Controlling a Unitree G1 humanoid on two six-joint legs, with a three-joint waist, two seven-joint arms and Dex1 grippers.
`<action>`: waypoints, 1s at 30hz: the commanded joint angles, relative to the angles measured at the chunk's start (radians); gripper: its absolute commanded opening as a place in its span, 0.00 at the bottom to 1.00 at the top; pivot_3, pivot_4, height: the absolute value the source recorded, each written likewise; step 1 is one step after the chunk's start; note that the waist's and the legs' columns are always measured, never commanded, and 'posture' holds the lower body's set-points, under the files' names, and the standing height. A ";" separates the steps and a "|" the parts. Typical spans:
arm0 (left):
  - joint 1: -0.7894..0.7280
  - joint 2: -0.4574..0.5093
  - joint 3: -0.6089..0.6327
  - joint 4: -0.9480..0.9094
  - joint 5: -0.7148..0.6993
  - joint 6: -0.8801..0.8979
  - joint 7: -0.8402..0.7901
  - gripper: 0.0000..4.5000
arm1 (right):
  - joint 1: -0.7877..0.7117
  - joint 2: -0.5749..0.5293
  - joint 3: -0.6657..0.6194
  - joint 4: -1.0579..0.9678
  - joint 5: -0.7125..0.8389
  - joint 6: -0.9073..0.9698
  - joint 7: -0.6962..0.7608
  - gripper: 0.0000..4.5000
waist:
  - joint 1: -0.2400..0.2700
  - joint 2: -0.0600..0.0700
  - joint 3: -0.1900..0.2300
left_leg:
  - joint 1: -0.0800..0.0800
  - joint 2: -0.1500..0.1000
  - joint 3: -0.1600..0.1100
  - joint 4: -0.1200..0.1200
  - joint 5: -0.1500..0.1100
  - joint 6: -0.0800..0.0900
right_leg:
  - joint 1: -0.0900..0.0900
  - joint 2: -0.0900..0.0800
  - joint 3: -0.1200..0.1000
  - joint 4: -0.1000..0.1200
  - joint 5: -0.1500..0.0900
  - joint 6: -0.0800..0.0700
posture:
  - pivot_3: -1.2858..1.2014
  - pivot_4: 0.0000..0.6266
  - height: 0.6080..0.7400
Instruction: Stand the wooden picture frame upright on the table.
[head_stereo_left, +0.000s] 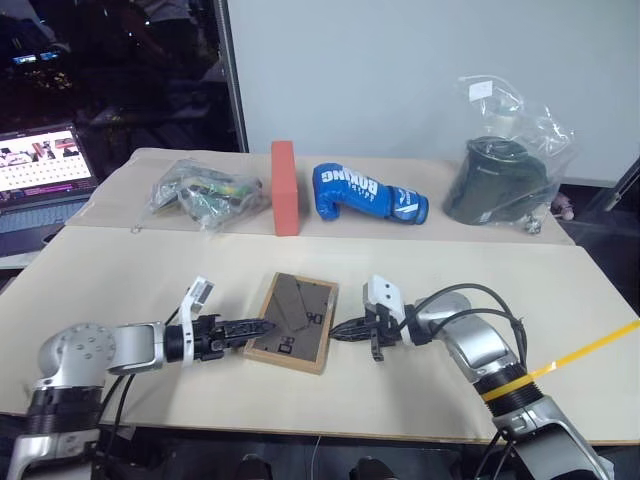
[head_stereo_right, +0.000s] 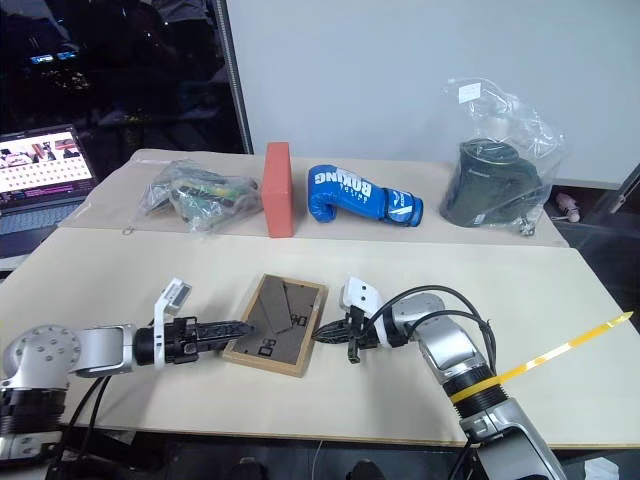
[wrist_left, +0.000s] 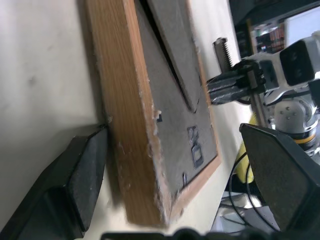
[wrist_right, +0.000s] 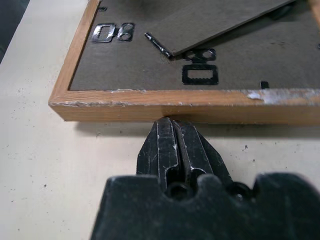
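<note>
Light wood edges the wooden picture frame, which lies flat and face down on the table, its dark back panel and fold-out stand turned up. It sits near the front edge, between the two arms. On its left the left gripper has its fingers spread wide around the frame's edge, one finger low against the wood, clamping nothing. On its right the right gripper is closed tight and empty, its tip touching the frame's side. Farther back stand a red-orange block and a blue boxing glove.
</note>
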 joint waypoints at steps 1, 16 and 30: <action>-0.009 -0.057 0.011 0.006 -0.026 0.038 -0.007 0.99 | 0.009 -0.011 -0.023 -0.053 0.021 0.010 -0.006 0.00 | 0.001 0.000 0.000 | 0.000 0.000 0.000 0.000 0.000 0.000 | 0.000 0.000 0.000 0.000 0.000 0.000 | 0.52 0.24 0.39; 0.028 -0.062 0.126 -0.018 -0.041 0.127 0.004 0.26 | -0.023 -0.048 -0.057 -0.017 0.021 -0.004 0.004 0.00 | -0.010 0.000 0.001 | 0.000 0.000 0.000 -0.002 0.000 0.000 | 0.000 0.000 0.000 -0.001 0.000 0.000 | 0.52 0.24 0.39; -0.058 -0.074 0.175 0.005 -0.023 0.087 0.032 0.26 | -0.292 -0.084 -0.255 -0.009 0.274 0.352 -0.016 0.19 | -0.009 -0.001 0.002 | 0.000 0.000 0.000 -0.006 0.000 0.000 | -0.001 0.000 0.000 -0.003 0.000 0.000 | 0.52 0.24 0.39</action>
